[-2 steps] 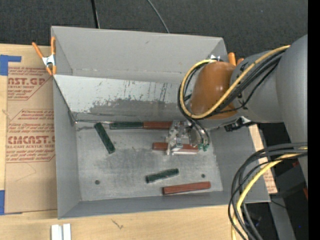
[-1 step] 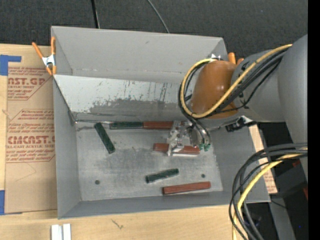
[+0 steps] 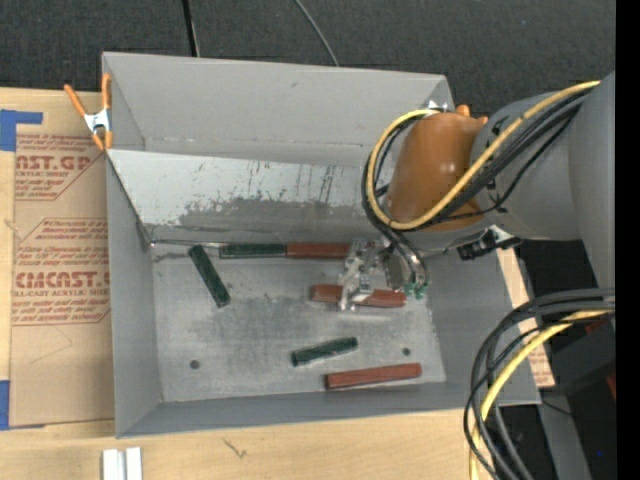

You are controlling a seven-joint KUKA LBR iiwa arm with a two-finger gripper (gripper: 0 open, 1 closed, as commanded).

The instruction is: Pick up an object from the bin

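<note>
End effector [image 3: 354, 294] stands low in the right half of the grey metal bin [image 3: 250, 173], directly over a red-brown bar [image 3: 326, 293] that lies flat on the floor. Both ends of this bar stick out past the tool, left and right. Whether the tool is released, clenched or already grasping the bar cannot be told from this angle.

Judgement: this bar is the likely pick. It lies clear of the walls and apart from its neighbours, so it can be approached from above without obstruction.

Other contents, all slim bars lying singly:
- A dark green bar [image 3: 252, 251] and a second red-brown bar [image 3: 318, 251] lie end to end along the foot of the sloped back wall. They have probably slid down against it and are harder to get at.
- A short green bar [image 3: 210, 275] lies slanted at the left.
- Another green bar [image 3: 324, 351] lies just below the tool.
- A third red-brown bar [image 3: 372, 375] lies near the front wall.

The orange wrist cover [image 3: 430, 168] and yellow cables belong to the arm.

Markings: no label, brand or writing can be read on any bar or on the bin.
</note>
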